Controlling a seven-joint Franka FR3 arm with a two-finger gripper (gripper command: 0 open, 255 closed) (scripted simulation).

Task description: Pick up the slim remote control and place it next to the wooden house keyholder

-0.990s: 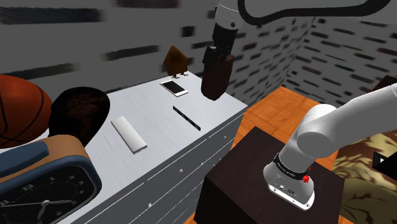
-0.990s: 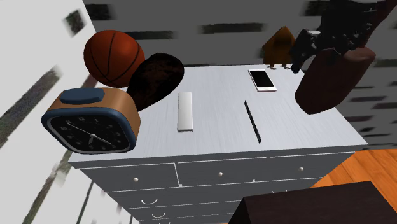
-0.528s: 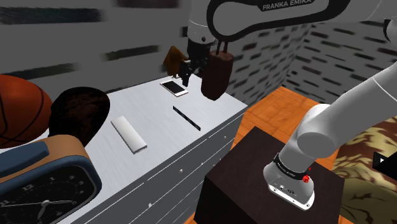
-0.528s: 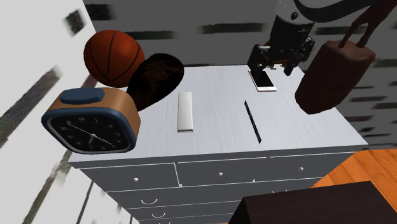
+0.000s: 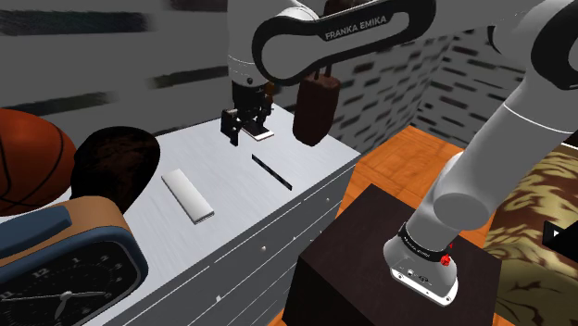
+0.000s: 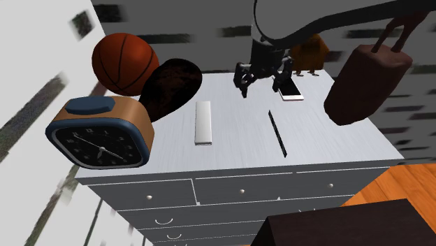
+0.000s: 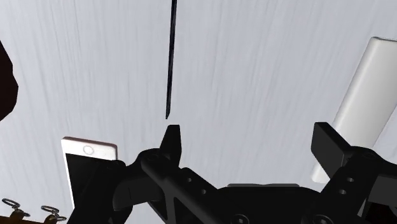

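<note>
Two slim things lie on the white dresser top [image 6: 335, 140]: a flat white bar-shaped remote [image 5: 188, 195] [image 6: 202, 122] [image 7: 362, 105] and a very thin black strip [image 5: 271, 171] [image 6: 277, 131] [image 7: 172, 57]. My gripper [image 5: 239, 130] [image 6: 263, 80] [image 7: 249, 137] hangs open just above the dresser's far part, between the two and holding nothing. The strip's far end lies just ahead of one finger; the white remote lies out beside the other. The brown wooden house keyholder [image 6: 311, 52] stands at the back, behind a white phone [image 6: 288, 89] [image 7: 86, 165].
A dark brown bag [image 5: 315, 109] [image 6: 363, 77] hangs near the dresser's corner beside the arm. A basketball [image 6: 124, 59], a dark brown rounded object [image 6: 171, 87] and a blue and tan clock [image 6: 101, 133] crowd the other end. Drawers [image 6: 237, 189] front the dresser.
The arm has swung across from near the bag toward the middle of the dresser and dropped lower, passing over the phone. The fingers stayed apart. Nothing on the dresser moved.
</note>
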